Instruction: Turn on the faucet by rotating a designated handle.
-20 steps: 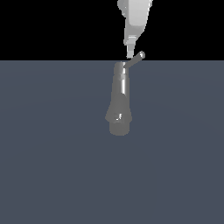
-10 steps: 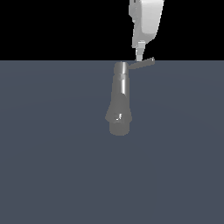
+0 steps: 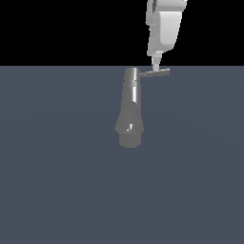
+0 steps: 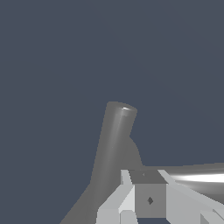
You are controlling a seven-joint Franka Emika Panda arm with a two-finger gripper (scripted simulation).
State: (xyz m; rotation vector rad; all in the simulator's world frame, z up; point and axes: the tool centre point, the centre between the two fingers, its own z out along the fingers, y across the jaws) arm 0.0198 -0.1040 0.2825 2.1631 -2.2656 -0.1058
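Hanging from above, gripper (image 3: 156, 63) tip touching the handle (image 3: 156, 73); finger spread impossible to tell. Handle a thin grey bar, level, pointing toward the exterior view's right from the cap of the faucet (image 3: 130, 108). Faucet body glossy grey, widening to a rounded end, lying on the dark grey floor (image 3: 52, 167).

A flat, matte slate-blue ground surface (image 3: 57, 181) fills the lower three quarters of the exterior view, edge to edge; its far edge runs as a straight level line across the frame; above that line lies a plain black backdrop (image 3: 62, 31); in the wrist view the same slate-blue surface (image 4: 52, 57) fills the whole background.
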